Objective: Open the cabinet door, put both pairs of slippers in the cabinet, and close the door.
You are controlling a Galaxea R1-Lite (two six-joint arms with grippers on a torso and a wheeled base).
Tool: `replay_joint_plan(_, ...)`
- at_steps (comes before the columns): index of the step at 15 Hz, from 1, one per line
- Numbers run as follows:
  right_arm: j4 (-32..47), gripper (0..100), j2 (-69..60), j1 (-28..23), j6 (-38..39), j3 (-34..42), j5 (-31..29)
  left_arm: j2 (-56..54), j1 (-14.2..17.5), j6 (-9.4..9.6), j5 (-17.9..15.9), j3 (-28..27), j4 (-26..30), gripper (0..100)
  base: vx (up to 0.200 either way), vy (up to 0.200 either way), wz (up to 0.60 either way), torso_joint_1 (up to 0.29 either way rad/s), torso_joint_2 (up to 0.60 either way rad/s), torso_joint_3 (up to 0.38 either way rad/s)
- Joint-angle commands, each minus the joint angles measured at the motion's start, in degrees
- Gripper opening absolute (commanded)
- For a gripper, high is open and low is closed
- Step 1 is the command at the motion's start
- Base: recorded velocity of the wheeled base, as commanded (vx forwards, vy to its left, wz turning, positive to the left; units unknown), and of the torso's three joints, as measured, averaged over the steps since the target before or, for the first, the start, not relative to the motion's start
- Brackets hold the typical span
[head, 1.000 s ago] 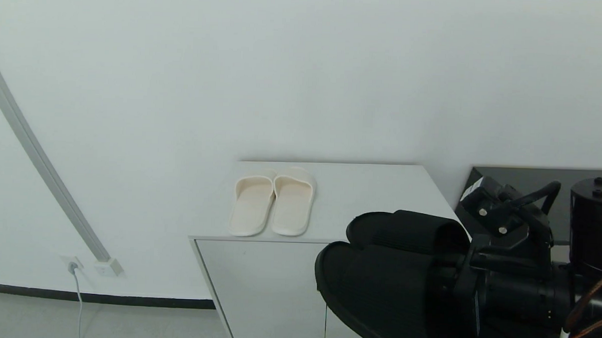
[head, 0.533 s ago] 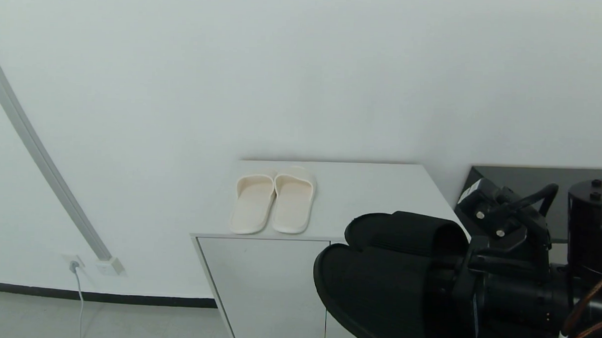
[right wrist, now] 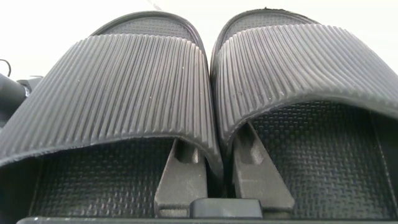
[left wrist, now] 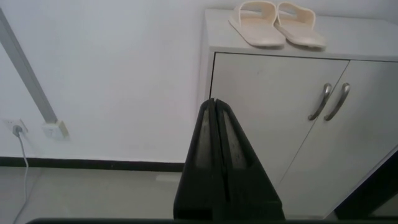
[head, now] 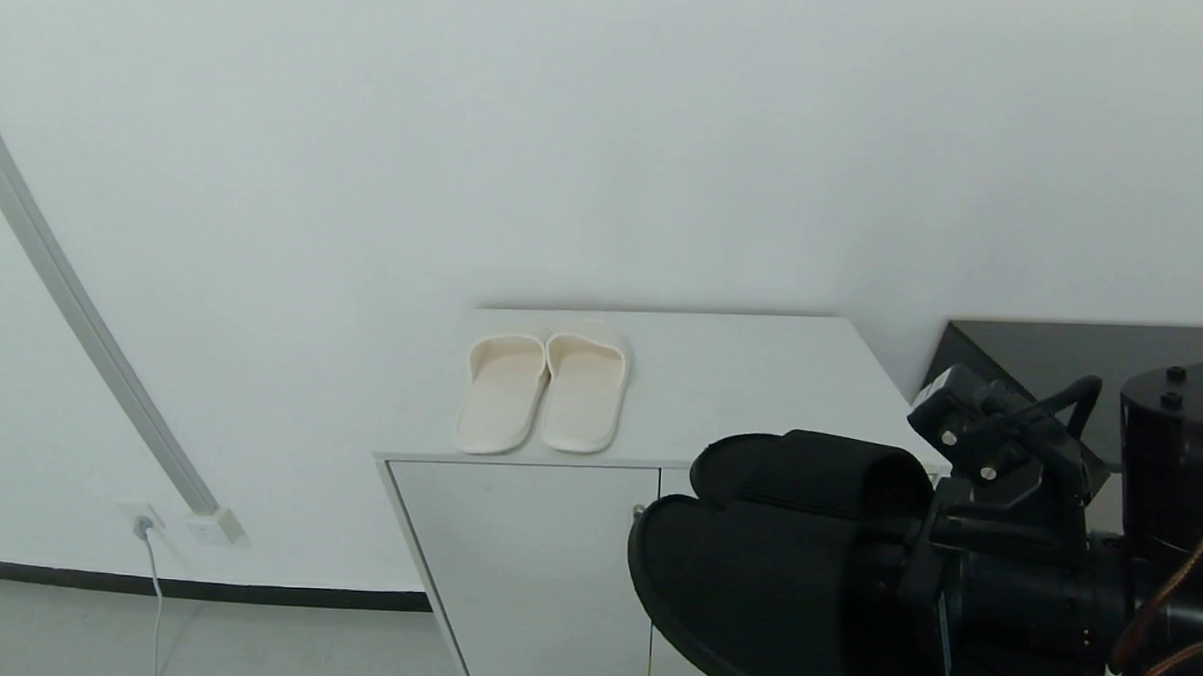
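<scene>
The right gripper is clenched on the black slippers, fingers under both straps pinching their inner edges together, near and right of the cabinet. The left gripper is closed, empty. The doors are shut, so pushing the pair forward would knock the front, and one slipper could slide from the pinch. White slippers lie on top. Since a second ago the head camera has shifted, baring more door.

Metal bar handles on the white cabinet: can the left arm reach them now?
Probably yes: the left gripper, shut and empty, faces the closed white doors with nothing between it and the metal bar handles. It must open first. The right gripper holds the black ribbed slippers.
</scene>
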Motion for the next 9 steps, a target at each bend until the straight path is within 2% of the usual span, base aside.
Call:
replay_joint_plan(1,-0.01,0,0.29,0.08,-0.01,0.11,0.02,-0.02,0.07,-0.10,0.08,0.01,-0.01,0,0.000,0.000,0.00,-0.193,0.48,0.251)
replay_joint_plan(7,-0.01,0,0.29,0.43,-0.01,0.55,0.02,0.07,-0.01,-0.02,-0.09,0.01,0.07,0,0.000,0.000,0.00,-0.229,0.55,0.315)
replay_joint_plan(8,-0.01,0,0.29,0.43,-0.01,0.99,0.02,0.07,-0.01,-0.02,-0.09,0.01,0.07,100,0.000,0.000,0.00,-0.212,0.54,0.315)
replay_joint_plan(9,-0.18,0,0.20,0.43,-0.01,1.17,-0.07,0.07,-0.01,-0.02,-0.09,0.01,0.07,100,0.000,0.000,0.00,-0.207,0.52,0.320)
